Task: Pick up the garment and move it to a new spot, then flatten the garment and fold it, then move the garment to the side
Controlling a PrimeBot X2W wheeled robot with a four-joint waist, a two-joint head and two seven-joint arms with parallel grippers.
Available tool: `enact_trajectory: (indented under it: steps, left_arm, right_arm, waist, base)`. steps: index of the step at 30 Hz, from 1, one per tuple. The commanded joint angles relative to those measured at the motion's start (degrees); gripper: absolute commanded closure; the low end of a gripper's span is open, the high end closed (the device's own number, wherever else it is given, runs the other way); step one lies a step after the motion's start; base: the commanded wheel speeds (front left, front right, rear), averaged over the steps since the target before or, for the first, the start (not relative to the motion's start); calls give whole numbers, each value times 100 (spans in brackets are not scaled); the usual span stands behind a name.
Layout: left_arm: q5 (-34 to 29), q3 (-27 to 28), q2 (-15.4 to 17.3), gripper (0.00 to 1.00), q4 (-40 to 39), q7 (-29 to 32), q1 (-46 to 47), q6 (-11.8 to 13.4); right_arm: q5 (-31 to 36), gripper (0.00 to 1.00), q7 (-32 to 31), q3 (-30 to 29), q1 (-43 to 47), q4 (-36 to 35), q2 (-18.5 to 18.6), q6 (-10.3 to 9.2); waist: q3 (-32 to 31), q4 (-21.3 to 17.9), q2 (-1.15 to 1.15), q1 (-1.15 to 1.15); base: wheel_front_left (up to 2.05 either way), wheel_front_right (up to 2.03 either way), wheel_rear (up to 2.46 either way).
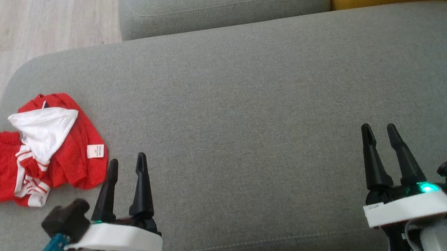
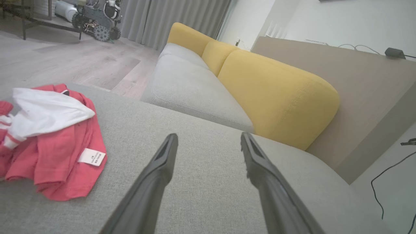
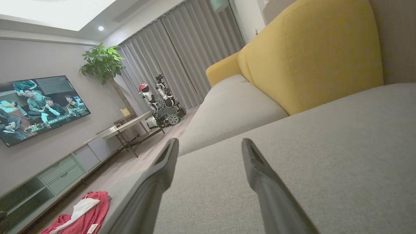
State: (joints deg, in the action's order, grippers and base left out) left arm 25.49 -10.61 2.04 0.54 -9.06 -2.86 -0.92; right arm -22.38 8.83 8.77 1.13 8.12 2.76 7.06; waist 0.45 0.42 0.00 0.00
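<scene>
Grey woven upholstery covers the wide seat cushion in the head view. The garment – red mesh with white panels and a white label – lies crumpled at the cushion's left end, close to its rounded edge, with pale wood floor beyond. The left gripper sits just beside the garment's right hem, fingers parted and holding nothing. The right gripper is well apart from it at the lower right, with an equal gap between its fingers and also empty. In the left wrist view, the left gripper's two dark fingers stand apart over bare cushion. The garment lies to their left with the label facing up, and a yellow back cushion rises behind. In the right wrist view, the right gripper's fingers are spread with nothing between them. The garment shows small at the lower left – a television, a potted plant and another robot stand across the room.
</scene>
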Motion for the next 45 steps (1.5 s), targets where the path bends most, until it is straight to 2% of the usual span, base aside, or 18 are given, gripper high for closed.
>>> enact_trajectory:
  steps: [1,13,28,33,45]
  left_arm:
    - [-184,75,61,0,-261,-68,154,52]
    - [-1130,-169,104,0,-557,-269,111,248]
    - [-2124,-425,165,0,-640,-520,71,364]
    - [-2215,-390,135,0,-642,-594,46,420]
    - [-1850,-224,89,0,-511,-594,17,409]
  right_arm:
    - [200,0,90,135,-93,-255,2,32]
    - [1051,0,291,230,-20,-339,5,36]
    - [2103,0,543,259,73,-535,10,41]
    - [2434,0,617,263,85,-579,12,43]
    - [2426,0,617,224,136,-543,12,43]
  waist:
    - [-5,-4,0,0]
    - [-36,-6,0,0]
    - [-48,28,0,0]
    - [-48,18,0,0]
    - [-93,21,0,0]
  base:
    - [0,0,0]
    - [0,0,0]
    - [0,0,0]
    - [0,0,0]
    - [0,0,0]
